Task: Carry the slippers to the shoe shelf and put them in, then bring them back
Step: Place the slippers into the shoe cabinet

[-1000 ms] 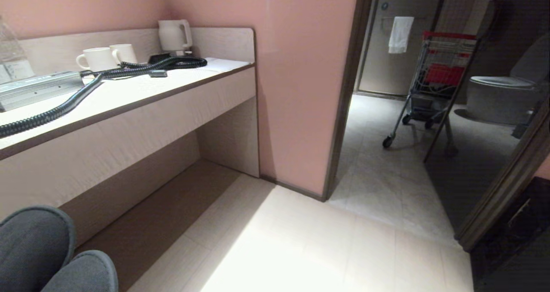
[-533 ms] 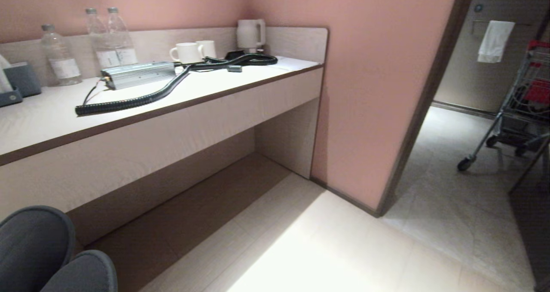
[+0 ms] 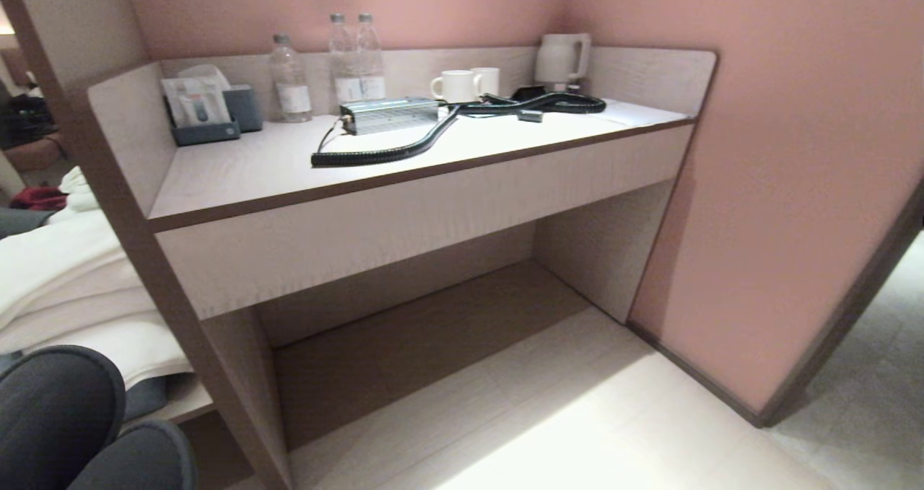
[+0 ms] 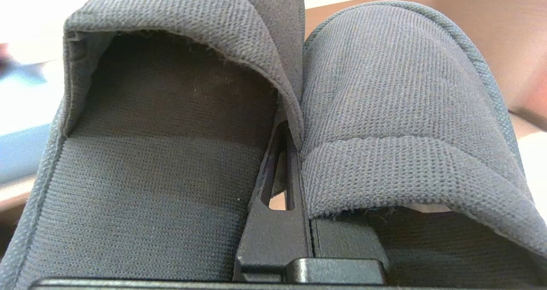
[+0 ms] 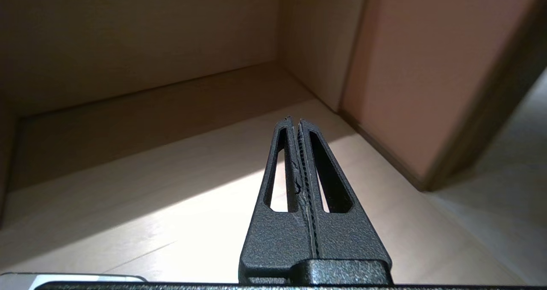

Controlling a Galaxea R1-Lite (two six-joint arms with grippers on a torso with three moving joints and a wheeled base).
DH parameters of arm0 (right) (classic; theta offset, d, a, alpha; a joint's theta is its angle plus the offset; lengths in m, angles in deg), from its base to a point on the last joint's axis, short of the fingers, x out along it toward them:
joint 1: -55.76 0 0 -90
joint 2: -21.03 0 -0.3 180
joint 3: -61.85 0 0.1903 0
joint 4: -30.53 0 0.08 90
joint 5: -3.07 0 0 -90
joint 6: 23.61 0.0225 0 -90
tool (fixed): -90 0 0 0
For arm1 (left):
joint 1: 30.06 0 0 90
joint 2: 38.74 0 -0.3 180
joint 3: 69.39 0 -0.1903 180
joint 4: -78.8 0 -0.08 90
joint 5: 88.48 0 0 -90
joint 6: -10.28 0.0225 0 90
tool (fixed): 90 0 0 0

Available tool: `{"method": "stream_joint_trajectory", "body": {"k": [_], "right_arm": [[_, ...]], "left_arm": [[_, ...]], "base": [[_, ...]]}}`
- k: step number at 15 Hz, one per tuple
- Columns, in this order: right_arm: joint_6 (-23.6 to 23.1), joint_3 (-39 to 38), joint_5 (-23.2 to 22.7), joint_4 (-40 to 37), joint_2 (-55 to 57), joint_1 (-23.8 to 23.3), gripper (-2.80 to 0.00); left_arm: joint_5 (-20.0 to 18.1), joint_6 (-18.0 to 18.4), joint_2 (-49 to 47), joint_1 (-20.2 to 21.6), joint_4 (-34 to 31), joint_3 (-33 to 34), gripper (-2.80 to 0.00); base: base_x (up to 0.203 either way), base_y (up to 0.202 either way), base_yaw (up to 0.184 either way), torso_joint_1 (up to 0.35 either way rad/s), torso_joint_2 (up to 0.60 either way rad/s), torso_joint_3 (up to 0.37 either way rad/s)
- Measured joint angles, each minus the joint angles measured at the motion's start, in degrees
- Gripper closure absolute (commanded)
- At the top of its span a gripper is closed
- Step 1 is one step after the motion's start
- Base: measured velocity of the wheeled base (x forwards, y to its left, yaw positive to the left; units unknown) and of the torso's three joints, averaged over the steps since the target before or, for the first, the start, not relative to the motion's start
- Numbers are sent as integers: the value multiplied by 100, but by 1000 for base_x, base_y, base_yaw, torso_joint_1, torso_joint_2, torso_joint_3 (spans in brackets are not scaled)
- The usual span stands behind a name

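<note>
We carry the grey-blue slippers (image 3: 65, 418) at the lower left of the head view, side by side, their inner edges pinched together in our closed left gripper (image 4: 284, 153). Ahead, the low open cubby (image 3: 433, 324) under the beige desk counter (image 3: 404, 165) stands wide, bounded by a vertical divider panel (image 3: 180, 317) on its left and a side panel by the pink wall (image 3: 787, 187). Bare pale floor (image 3: 577, 432) lies between. Our right gripper (image 5: 295, 123) points at the floor, fingers shut on nothing

The space under the desk lies open at twelve o'clock; its divider panel (image 3: 216, 360) stands at ten, the pink wall (image 3: 779, 223) at two.
</note>
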Motion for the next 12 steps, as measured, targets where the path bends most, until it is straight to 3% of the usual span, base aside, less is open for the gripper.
{"method": "stream_joint_trajectory", "body": {"k": [8,12], "right_arm": [[2,0,0,1,0,-2,0],[1,0,2,2,0,0,0]], "left_arm": [[0,0,0,2,0,0,0],[-1,6,0,0,0,0,0]], "base": [[-2,-8,169,1,4,5],[1,-2,23,0,0,0]]}}
